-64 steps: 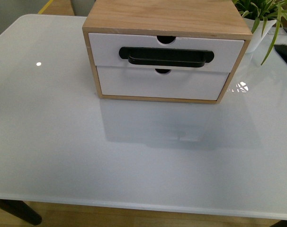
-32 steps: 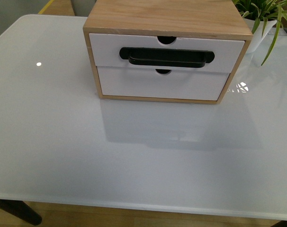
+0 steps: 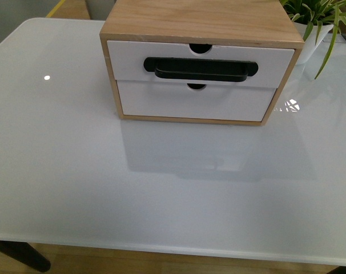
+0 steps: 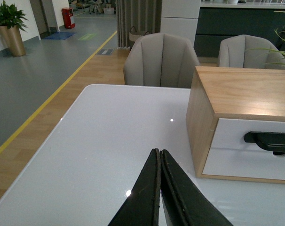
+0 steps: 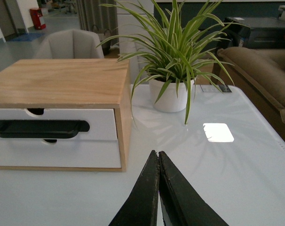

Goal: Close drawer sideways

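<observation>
The drawer point(image 3: 130, 60) is the upper one in a light-wood box point(image 3: 201, 20) at the table's far middle. It has a white front, a long black bar handle point(image 3: 200, 68) and a half-round notch point(image 3: 200, 48) in its top edge. Its front sits about level with the box frame, and its inside is hidden. Neither arm shows in the front view. My left gripper point(image 4: 157, 151) is shut and empty over the table, left of the box, with the drawer point(image 4: 232, 134) ahead. My right gripper point(image 5: 156, 153) is shut and empty to the right of the box, well away from the drawer point(image 5: 100, 117).
Below it sits a white drawer point(image 3: 161, 103) without a handle. A potted spider plant point(image 5: 173, 52) stands beside the box's right rear corner. The glossy white table point(image 3: 76, 171) stretches in front. Grey chairs point(image 4: 160, 61) stand behind the far edge.
</observation>
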Controlling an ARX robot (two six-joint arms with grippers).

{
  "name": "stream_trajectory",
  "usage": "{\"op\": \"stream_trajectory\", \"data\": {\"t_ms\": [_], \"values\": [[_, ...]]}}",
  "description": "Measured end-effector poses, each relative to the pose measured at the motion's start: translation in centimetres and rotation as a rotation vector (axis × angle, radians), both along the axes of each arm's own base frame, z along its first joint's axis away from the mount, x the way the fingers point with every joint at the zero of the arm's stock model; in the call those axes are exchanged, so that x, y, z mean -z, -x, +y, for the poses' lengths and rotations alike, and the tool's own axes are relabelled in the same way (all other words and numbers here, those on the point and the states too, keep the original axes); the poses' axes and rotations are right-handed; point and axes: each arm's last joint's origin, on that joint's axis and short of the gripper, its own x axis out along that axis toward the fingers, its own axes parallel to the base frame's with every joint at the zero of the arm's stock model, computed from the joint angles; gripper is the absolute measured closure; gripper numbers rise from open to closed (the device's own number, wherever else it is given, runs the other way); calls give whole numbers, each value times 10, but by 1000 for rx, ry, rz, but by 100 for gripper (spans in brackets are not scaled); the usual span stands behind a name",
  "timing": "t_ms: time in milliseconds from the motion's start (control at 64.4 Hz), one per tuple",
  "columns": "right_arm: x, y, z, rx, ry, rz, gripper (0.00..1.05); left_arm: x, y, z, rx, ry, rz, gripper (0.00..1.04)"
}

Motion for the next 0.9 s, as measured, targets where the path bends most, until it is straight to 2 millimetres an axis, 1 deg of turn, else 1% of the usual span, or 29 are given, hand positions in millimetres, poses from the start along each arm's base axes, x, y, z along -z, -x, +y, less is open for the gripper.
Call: {"op": "stream_trajectory", "data": {"t_ms": [140, 466, 900], "values": [[-2, 6, 0, 0, 0, -8, 103, 9, 7, 0, -1, -1, -3, 103], [-5, 19, 0, 0, 0, -16, 103, 4, 22, 0, 0, -1, -22, 103], [-4, 30, 0, 0, 0, -16, 103, 3, 34, 0, 0, -1, -25, 103]]}}
